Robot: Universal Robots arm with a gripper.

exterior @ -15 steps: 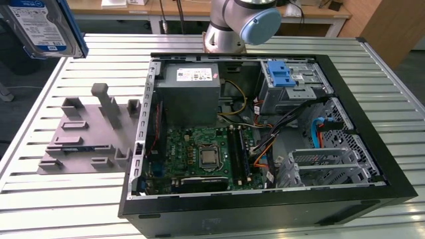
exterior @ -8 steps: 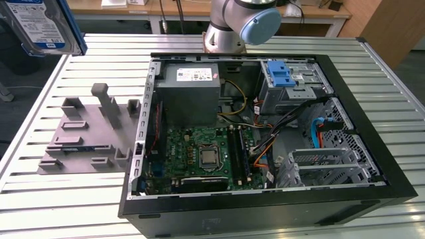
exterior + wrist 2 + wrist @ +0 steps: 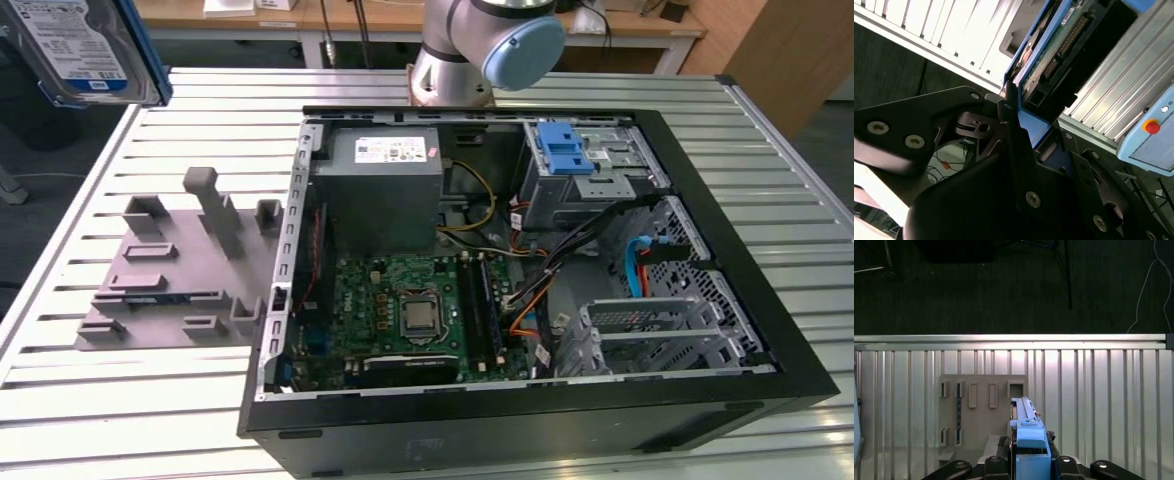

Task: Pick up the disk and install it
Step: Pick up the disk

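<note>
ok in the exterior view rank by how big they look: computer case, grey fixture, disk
computer case, grey fixture, disk; the disk is near the camera and cropped, so its place is unsure

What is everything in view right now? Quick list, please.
disk: one, silver with a blue carrier, held aloft at the exterior view's upper left
computer case: one, black, open, on the table
power supply box: one, grey with a white sticker, inside the case
motherboard: one, green, inside the case
drive cage: one, silver with a blue latch, inside the case
holder fixture: one, grey, on the table at the exterior view's left of the case
table: one, silver, slatted
arm: one, grey with a light blue cap, behind the case
gripper: one, black, shut on the disk's carrier
</note>
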